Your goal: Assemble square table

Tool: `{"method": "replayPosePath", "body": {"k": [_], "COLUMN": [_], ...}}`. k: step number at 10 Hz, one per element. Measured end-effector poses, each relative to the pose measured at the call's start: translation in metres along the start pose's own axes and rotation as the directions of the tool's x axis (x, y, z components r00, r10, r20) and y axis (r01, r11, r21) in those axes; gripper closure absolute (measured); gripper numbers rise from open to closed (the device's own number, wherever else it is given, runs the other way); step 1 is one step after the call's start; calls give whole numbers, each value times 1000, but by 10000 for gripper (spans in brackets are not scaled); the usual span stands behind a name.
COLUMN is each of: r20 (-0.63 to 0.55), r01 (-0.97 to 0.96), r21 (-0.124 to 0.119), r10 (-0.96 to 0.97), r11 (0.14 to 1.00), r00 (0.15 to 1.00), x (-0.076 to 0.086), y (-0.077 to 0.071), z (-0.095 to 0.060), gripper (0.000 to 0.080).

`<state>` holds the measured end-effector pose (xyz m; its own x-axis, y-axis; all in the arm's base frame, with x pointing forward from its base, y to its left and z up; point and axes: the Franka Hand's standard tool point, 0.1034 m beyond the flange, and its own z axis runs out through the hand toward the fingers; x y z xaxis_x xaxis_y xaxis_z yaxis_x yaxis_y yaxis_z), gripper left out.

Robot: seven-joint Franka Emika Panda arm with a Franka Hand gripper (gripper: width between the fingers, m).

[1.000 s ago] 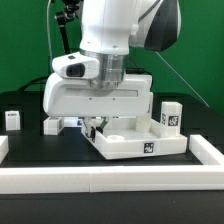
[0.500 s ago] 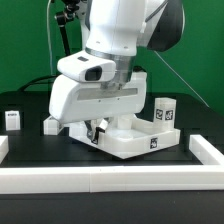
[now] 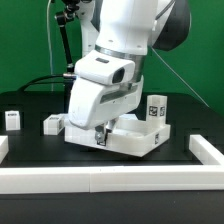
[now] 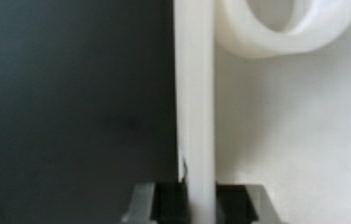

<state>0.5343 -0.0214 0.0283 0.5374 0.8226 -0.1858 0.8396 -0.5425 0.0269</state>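
The square table's white slab (image 3: 138, 141) lies on the black table under the arm. My gripper (image 3: 98, 133) is shut on its raised rim midway along the slab's front-left side. In the wrist view the rim (image 4: 193, 100) runs between my two dark fingers (image 4: 151, 204), with the slab's face (image 4: 296, 130) and a round socket (image 4: 278, 30) beside it. A tagged white leg (image 3: 156, 108) stands at the slab's far right side. Two more legs (image 3: 12, 119) (image 3: 52, 124) lie on the exterior view's left. The fourth leg is hidden.
A long white rail (image 3: 110, 180) borders the black surface at the front, with short raised ends on the exterior view's right (image 3: 208, 150) and left (image 3: 3, 148). The arm's bulky white body hides the middle of the scene.
My arm has turned and edged toward the exterior view's right, rotating the slab with it. The tagged leg at the slab's right side has shifted left too.
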Motion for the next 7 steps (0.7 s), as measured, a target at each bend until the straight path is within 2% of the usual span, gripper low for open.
{"method": "replayPosePath", "body": {"k": [2,3,7], "r20": [1,-4,3], "r01": [38,45,45], "r21": [-6,-12,-11], "r10": [-38,-45,-45], "r11": [999,999,999], "r00": [999,999,999], "x": [26,32,27], "y": [12,14,15], "z": [-4,-5,-2], "gripper": [739,739,739]}}
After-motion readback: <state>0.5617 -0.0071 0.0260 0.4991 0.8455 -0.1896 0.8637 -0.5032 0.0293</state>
